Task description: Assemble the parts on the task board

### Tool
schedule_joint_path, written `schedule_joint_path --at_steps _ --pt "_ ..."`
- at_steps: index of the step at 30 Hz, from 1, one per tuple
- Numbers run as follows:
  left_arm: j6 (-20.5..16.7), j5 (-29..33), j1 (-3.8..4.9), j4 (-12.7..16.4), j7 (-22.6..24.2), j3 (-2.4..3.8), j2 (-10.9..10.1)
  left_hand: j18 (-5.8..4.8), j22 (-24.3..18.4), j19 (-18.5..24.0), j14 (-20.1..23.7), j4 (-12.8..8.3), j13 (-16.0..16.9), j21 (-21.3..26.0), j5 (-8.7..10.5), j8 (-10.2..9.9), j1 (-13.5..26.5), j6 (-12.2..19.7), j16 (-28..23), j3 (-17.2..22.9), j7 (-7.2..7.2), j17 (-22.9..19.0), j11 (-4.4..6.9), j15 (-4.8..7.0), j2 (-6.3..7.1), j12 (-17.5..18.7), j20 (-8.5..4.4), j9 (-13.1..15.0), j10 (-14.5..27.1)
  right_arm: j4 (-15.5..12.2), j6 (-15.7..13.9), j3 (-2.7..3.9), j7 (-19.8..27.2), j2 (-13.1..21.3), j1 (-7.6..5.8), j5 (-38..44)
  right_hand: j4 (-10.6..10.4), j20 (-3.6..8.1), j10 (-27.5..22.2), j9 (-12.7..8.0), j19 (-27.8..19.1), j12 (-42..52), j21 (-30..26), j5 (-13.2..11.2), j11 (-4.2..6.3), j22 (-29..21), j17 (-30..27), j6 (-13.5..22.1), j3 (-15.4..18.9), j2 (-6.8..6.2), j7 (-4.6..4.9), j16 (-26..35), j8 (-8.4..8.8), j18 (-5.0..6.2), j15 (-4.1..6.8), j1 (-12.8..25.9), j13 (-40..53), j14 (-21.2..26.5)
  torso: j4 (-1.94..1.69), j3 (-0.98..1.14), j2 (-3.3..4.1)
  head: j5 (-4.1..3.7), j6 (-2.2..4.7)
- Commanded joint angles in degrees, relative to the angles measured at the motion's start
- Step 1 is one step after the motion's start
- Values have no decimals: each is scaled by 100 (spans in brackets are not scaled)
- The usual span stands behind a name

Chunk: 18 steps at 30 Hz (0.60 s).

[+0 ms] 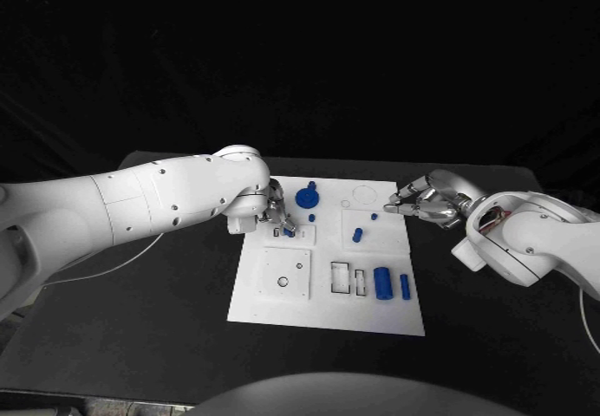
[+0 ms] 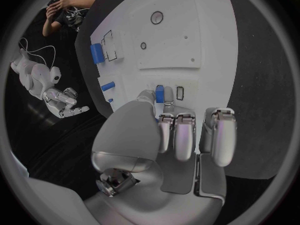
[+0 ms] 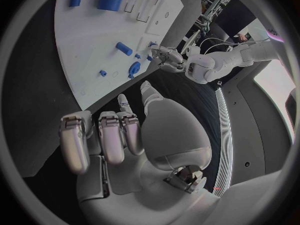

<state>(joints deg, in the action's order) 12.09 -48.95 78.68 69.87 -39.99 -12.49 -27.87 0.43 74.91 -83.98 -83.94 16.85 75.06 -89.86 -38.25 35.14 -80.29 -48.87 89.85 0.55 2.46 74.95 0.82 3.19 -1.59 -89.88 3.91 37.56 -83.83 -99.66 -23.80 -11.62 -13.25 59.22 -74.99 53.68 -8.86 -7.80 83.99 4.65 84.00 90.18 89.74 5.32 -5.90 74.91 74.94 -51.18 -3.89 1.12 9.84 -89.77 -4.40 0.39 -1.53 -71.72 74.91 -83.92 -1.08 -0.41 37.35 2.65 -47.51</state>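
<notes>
Contact is being made at the task board's left edge, where a small blue part is being pinched in the left hand beside a small rectangular slot, seemingly for seating. Nothing is being carried by the right hand, fingers loosely apart at the board's far right corner. Two blue cylinders and a round blue knob are being left untouched, well clear of the slot.

The task board is seen as a smooth, matt white plate, plastic by its look. The blue parts appear as smooth plastic with a faint sheen. The left robot hand and the right robot hand are finished in glossy silver. The desk is matt black.
</notes>
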Motion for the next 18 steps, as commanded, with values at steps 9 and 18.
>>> schedule_joint_path --at_steps 9,18 --pt "42 22 -12 -16 -126 -2 34 -43 1509 -602 -606 -9 1494 -14 -13 2 -40 -35 15 51 -18 1505 18 31 -34 -12 -38 77 -617 -13 108 -1 -30 6 4 38 -34 -42 601 6 600 -18 26 17 -20 1509 1506 -36 13 47 14 -23 -14 -39 -39 16 1509 -608 0 -1 -1 -12 5" --pt "48 24 -16 -50 -128 -2 50 -43 1509 -602 -606 -11 1494 -14 -12 -5 -42 -29 15 66 -15 1505 15 30 -38 -12 -38 83 -617 -19 124 -1 -35 4 4 31 -36 -43 601 5 600 -18 26 15 -21 1509 1506 -35 15 49 15 -23 -12 -39 -40 19 1509 -608 -1 1 5 -10 -13"
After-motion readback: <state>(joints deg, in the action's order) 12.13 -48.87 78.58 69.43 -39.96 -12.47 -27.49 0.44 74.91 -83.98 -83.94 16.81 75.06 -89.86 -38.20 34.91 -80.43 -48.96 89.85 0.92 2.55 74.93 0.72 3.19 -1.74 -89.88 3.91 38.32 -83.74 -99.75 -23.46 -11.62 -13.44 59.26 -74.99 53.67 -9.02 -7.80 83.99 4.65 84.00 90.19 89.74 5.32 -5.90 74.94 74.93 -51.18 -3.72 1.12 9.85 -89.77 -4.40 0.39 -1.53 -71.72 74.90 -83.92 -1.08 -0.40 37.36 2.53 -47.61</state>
